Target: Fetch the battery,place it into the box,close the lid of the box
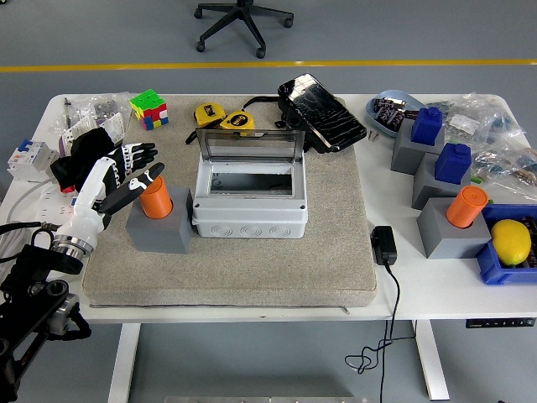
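- The robot's left hand [113, 186], white with black fingers, reaches in from the left edge with its fingers spread just beside an orange cylinder [155, 200]; whether a fingertip touches it cannot be told, and nothing is gripped yet.
- That orange cylinder, apparently the battery of the task, stands upright in a grey holder block [159, 228] on the beige mat [252, 269], the block touching the left wall of the box.
- The grey box [250, 201] sits mid-mat with its clear lid [250, 148] standing upright at the back; the inside looks empty.
- By this evidence the job has barely begun: the fetch is under way, while the drop into the box and the lid closing are both left to do.
- The right hand is out of view.
- The block sits tight against the box, leaving little room for fingers on that side.
- Behind the box lie two yellow tape measures [225, 117] and a black pouch [321, 112]; a puzzle cube [149, 108] rests at far left.
- At right stand more grey blocks carrying blue pieces [428, 124] and a second orange cylinder [466, 206], beside a blue bin holding a lemon [511, 241].
- A black adapter [383, 246] lies on the table and its cable hangs off the near edge.
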